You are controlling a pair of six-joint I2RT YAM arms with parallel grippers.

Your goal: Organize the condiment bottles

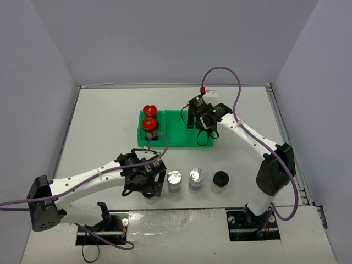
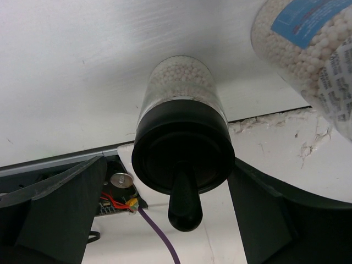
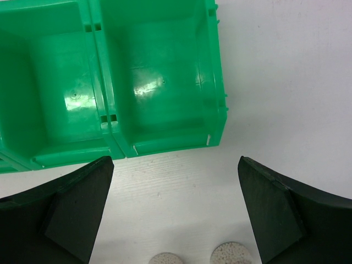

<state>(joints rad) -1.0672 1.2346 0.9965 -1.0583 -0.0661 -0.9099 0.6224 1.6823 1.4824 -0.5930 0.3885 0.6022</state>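
Note:
Two red-capped bottles (image 1: 149,117) stand in the left compartment of the green tray (image 1: 175,133). On the table in front stand two silver-capped bottles (image 1: 174,178) (image 1: 197,176) and a black-capped one (image 1: 220,179). My left gripper (image 1: 146,180) is open and straddles another black-capped bottle (image 2: 181,148) of white beads, which the gripper hides from above. A gap shows beside the left finger (image 2: 60,209), and the right finger (image 2: 264,214) is close to the cap. My right gripper (image 1: 202,127) hangs open and empty over the tray's right end (image 3: 165,82).
A blue-labelled bottle of beads (image 2: 308,55) stands close to the right of the straddled one. Two pale round bottle tops (image 3: 231,254) show at the bottom edge of the right wrist view. The tray's middle and right compartments (image 1: 190,126) hold nothing.

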